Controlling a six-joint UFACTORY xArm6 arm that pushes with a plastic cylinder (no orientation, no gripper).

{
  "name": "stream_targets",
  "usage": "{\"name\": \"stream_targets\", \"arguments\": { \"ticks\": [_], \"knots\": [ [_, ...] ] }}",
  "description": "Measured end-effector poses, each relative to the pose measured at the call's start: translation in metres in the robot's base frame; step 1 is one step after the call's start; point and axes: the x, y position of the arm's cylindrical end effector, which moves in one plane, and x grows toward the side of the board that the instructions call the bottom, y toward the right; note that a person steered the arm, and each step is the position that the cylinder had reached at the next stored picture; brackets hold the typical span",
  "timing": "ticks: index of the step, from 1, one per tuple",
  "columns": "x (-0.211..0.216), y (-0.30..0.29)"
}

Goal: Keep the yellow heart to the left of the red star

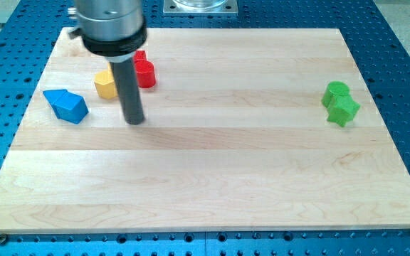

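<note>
A yellow block point(105, 84), its shape partly hidden by the rod, sits at the view's upper left. A red block point(144, 70) sits just to its right, also partly behind the rod; its shape cannot be made out. My tip point(134, 121) rests on the board just below and between them, slightly right of the yellow block, touching neither.
A blue block point(66, 104) lies left of my tip, near the board's left edge. Two green blocks, a round one point(336, 92) and a star-like one point(343, 110), touch each other at the far right. The wooden board point(212, 178) lies on a blue perforated table.
</note>
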Motion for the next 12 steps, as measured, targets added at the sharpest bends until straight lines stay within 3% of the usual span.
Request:
{"name": "stream_targets", "arguments": {
  "ticks": [4, 7, 10, 12],
  "knots": [
    [-0.027, -0.051],
    [-0.067, -0.039],
    [-0.067, -0.028],
    [-0.094, -0.09]
  ]
}}
